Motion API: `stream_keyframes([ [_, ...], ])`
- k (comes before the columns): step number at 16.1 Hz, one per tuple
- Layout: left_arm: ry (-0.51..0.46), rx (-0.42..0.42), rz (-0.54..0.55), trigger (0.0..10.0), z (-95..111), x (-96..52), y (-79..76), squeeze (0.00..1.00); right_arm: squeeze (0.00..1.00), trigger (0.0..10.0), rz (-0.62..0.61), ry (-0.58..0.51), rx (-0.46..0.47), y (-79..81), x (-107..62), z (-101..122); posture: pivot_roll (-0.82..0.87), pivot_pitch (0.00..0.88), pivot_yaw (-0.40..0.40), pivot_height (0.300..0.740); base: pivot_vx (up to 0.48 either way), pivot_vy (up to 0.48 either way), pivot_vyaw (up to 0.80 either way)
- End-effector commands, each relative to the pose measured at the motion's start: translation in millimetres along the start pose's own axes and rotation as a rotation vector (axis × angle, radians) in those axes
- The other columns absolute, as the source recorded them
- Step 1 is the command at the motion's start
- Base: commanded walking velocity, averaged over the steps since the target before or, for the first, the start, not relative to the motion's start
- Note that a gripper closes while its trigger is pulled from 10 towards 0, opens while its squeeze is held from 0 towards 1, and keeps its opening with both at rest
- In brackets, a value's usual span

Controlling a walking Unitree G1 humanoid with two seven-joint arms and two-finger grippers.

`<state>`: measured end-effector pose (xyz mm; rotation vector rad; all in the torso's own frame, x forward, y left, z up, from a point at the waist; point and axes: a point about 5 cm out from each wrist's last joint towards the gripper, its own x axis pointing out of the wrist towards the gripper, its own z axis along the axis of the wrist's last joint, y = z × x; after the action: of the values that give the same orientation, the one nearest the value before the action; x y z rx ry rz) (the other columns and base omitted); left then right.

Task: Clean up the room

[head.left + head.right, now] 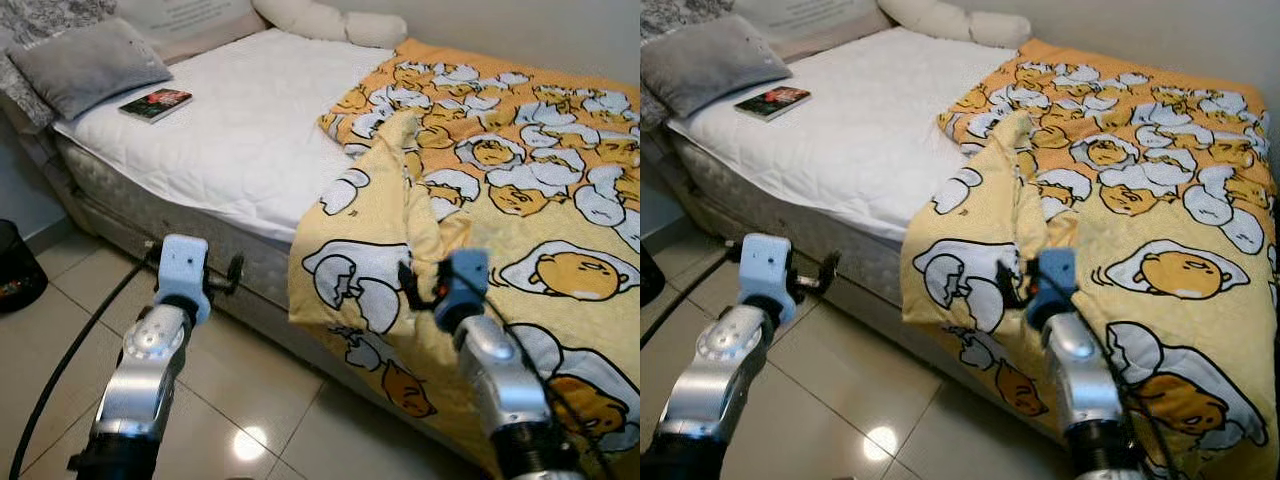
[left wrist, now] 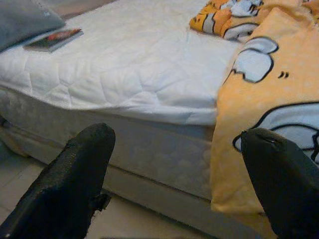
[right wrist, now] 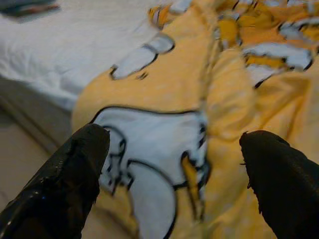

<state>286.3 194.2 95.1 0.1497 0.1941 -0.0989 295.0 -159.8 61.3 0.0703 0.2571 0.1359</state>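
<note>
A home bedroom: a bed (image 1: 230,150) with white quilted mattress cover, a grey pillow (image 1: 85,65), a book (image 1: 155,103), a yellow cartoon-egg blanket (image 1: 500,200), and tiled floor (image 1: 250,400) below.

two silver arms with pale blue wrist blocks, black cables, each hand with two long black fingers (image 2: 75,184)

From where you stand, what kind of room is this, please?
Most likely a bedroom. A bed with a white quilted mattress cover stands on a pale tiled floor, a yellow blanket printed with cartoon eggs hangs over its side, and a grey pillow lies at the head beside a small book.
</note>
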Motion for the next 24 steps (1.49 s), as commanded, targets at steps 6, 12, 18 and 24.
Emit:
stream_keyframes([
  [6, -0.021, 0.005, -0.028, 10.0, 6.2, -0.3, -2.8, 0.85, 0.00, 10.0, 0.010, -0.027, 0.010, 3.6, 0.5, 8.8, 0.07, 0.000, -0.003, 0.740, 0.323, 0.000, 0.00],
  [12, -0.018, 0.008, -0.037, 10.0, 6.2, 0.2, -3.1, 0.84, 0.00, 10.0, 0.009, -0.027, 0.005, 3.9, 1.1, 10.2, 0.07, 0.000, -0.004, 0.740, 0.331, 0.000, 0.00],
  [18, -0.015, 0.005, -0.042, 10.0, 6.0, 0.5, -3.6, 0.84, 0.00, 10.0, 0.012, -0.021, 0.000, 4.2, 1.7, 9.6, 0.07, 0.000, -0.002, 0.740, 0.330, 0.000, 0.00],
  [24, -0.015, 0.004, -0.043, 10.0, 6.1, 0.7, -3.5, 0.85, 0.00, 10.0, 0.018, -0.022, 0.003, 5.4, 2.0, 9.6, 0.07, 0.000, -0.002, 0.740, 0.333, 0.000, 0.00],
])
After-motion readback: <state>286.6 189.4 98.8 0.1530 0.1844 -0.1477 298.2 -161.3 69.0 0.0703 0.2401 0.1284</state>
